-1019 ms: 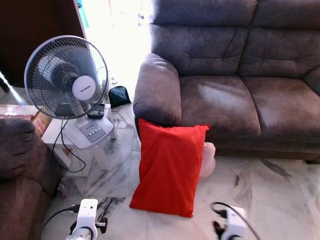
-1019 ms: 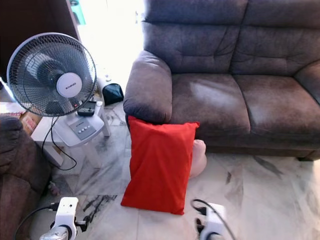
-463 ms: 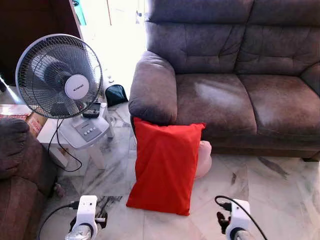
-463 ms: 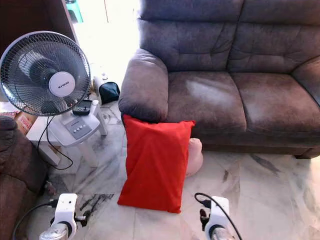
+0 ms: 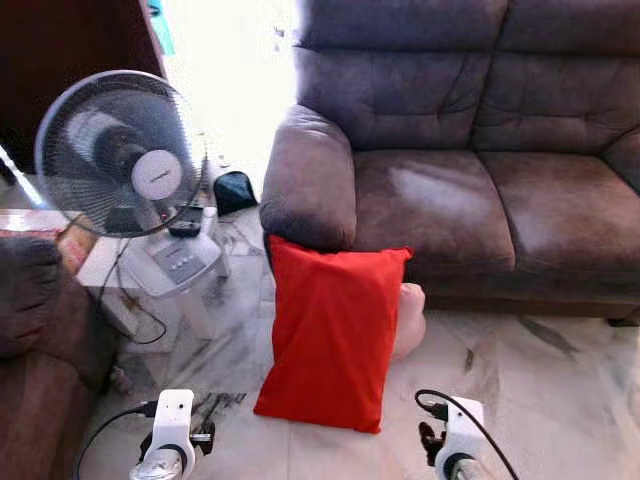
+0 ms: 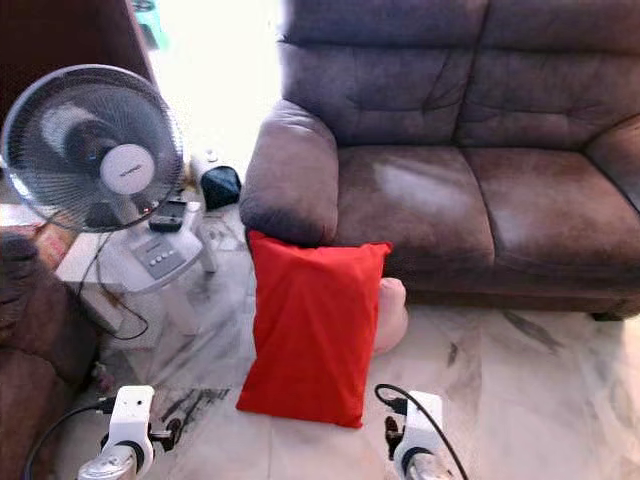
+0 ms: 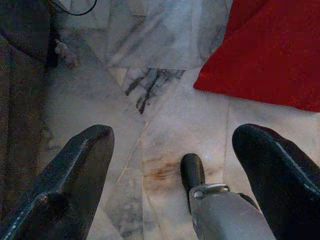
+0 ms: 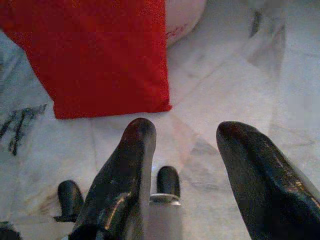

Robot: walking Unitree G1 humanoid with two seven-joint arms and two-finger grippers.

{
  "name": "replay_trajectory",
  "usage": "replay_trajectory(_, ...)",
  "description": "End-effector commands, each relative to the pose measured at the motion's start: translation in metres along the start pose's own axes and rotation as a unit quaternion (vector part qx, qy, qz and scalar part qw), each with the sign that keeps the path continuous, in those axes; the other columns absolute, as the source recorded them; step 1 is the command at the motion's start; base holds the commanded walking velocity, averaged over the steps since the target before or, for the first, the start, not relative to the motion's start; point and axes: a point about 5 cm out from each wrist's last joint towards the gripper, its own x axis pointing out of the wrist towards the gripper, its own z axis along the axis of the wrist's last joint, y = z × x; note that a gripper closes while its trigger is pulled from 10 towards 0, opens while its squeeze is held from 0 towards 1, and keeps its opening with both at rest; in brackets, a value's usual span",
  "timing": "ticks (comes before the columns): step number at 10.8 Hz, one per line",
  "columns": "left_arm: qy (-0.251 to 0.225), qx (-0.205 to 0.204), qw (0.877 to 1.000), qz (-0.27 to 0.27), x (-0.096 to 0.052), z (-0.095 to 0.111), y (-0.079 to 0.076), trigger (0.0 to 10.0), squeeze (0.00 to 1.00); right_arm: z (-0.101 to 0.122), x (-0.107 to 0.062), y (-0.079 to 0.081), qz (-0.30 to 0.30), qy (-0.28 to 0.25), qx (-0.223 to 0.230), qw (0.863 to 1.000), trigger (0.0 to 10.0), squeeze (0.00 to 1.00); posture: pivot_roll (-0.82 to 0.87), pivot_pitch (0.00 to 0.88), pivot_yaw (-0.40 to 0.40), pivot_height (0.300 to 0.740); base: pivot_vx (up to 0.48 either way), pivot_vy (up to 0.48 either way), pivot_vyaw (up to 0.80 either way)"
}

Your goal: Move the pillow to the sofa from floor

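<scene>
A red pillow [image 5: 332, 335] stands on the marble floor, leaning against the front of the brown sofa [image 5: 470, 190] below its left armrest. A pale pink cushion [image 5: 408, 318] sits behind the pillow's right edge. Both arms are low at the bottom of the head views, short of the pillow. My left gripper [image 7: 172, 165] is open above bare floor, the pillow's lower corner [image 7: 270, 55] ahead of it. My right gripper [image 8: 187, 150] is open too, with the pillow's bottom edge [image 8: 100, 55] just beyond its fingertips.
A standing fan [image 5: 125, 155] on a white base sits left of the sofa, its cable trailing on the floor. A dark armchair [image 5: 40, 340] fills the left edge. A small black bag [image 5: 235, 190] lies by the armrest. Open marble floor lies right of the pillow.
The camera has shifted slightly; the pillow has not moved. My right wrist has drifted a little left in the head view.
</scene>
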Motion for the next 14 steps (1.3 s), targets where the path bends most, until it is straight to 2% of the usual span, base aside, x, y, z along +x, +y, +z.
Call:
replay_trajectory(1, 0.003, -0.005, 1.000, 0.001, 0.000, -0.002, -0.001, 10.0, 0.00, 0.002, 0.000, -0.003, -0.008, -0.010, 0.006, 1.000, 10.0, 0.00, 0.02, 0.000, -0.023, 0.736, 0.000, 0.000, 0.00)
replay_trajectory(3, 0.003, -0.004, 1.000, -0.002, 0.000, -0.002, -0.002, 10.0, 0.00, 0.002, -0.001, -0.007, -0.010, -0.017, 0.010, 1.000, 10.0, 0.00, 0.02, 0.000, -0.021, 0.736, 0.000, 0.000, 0.00)
replay_trajectory(6, -0.006, -0.007, 1.000, 0.004, 0.000, 0.002, 0.000, 10.0, 0.00, 0.000, -0.001, -0.005, 0.001, -0.015, 0.009, 1.000, 10.0, 0.00, 0.03, 0.000, -0.024, 0.736, 0.000, 0.000, 0.00)
replay_trajectory(14, -0.013, -0.013, 1.000, 0.005, 0.002, 0.007, 0.001, 10.0, 0.00, 0.005, -0.001, -0.008, -0.001, -0.021, 0.020, 1.000, 10.0, 0.00, 0.02, 0.000, -0.024, 0.736, 0.269, 0.000, 0.00)
